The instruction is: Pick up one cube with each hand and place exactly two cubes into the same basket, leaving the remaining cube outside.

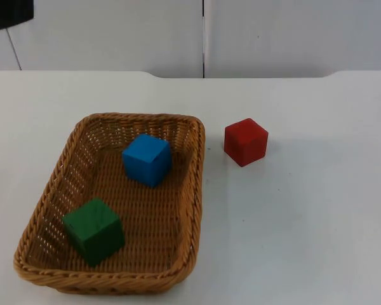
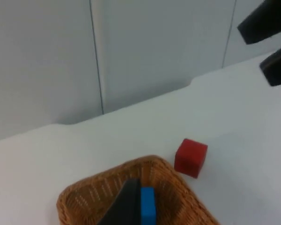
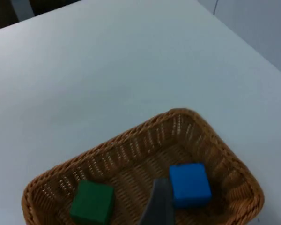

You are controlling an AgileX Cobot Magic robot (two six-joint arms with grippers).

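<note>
Since blue cube (image 1: 147, 159) and green cube (image 1: 94, 230) sit inside the basket (image 1: 195, 190) and the red cube (image 1: 245, 142) stays just outside, you look finished; the right gripper is partly open, and I can't tell the left gripper's finger state.

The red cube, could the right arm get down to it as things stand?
Probably yes. The red cube sits alone on the white table, apart from the wicker basket, with bare table on its other sides and nothing above it.
</note>
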